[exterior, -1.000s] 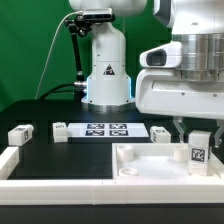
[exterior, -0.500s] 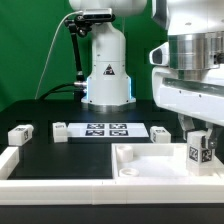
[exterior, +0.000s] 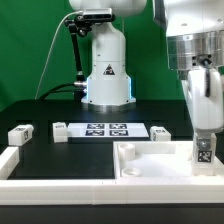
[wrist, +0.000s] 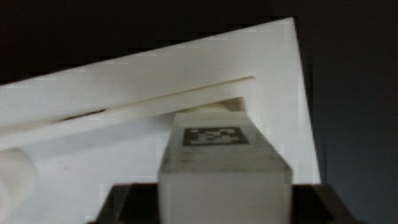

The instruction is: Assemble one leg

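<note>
My gripper [exterior: 204,137] is shut on a white leg [exterior: 204,153] and holds it upright, its tag facing the camera, over the right corner of the big white tray-like part [exterior: 150,168]. In the wrist view the leg [wrist: 221,150] fills the space between my dark fingers [wrist: 134,205], with the tray-like part [wrist: 143,95] behind it. Whether the leg's lower end touches the part is hidden. Three more legs lie on the black table: one at the exterior view's left [exterior: 20,133], one beside the marker board [exterior: 60,130], one right of it [exterior: 160,132].
The marker board [exterior: 105,128] lies flat at the back middle. The robot's white base [exterior: 105,70] stands behind it. A white rim [exterior: 10,160] runs along the table's front and left edge.
My gripper has turned at the wrist with the leg, which is still over the tray-like part's right corner.
</note>
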`<state>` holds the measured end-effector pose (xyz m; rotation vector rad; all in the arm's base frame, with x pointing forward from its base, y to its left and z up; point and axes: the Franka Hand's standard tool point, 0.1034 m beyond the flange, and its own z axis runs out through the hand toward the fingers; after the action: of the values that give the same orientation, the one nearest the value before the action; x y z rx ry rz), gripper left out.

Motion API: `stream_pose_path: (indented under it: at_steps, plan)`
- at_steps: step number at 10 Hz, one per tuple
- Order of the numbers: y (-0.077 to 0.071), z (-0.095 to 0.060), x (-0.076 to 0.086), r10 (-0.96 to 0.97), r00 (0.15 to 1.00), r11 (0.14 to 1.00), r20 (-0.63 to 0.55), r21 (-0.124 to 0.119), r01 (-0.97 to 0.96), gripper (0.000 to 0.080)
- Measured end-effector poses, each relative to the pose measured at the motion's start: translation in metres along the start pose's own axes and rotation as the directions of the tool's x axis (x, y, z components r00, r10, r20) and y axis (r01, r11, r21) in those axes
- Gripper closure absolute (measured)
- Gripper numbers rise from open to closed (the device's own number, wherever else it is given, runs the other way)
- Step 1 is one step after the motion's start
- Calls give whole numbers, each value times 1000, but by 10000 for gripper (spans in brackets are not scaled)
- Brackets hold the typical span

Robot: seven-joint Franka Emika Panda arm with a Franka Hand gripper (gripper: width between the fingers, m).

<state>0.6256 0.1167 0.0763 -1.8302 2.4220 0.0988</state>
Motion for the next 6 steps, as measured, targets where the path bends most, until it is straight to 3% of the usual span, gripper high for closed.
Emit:
stream_pose_path:
  at_steps: [2, 6]
  plan:
    - [0, -1, 0, 143, 990, 990, -3, 10, -143, 507]
    - [0, -1, 2, 118, 993, 993, -10, 14, -118, 505]
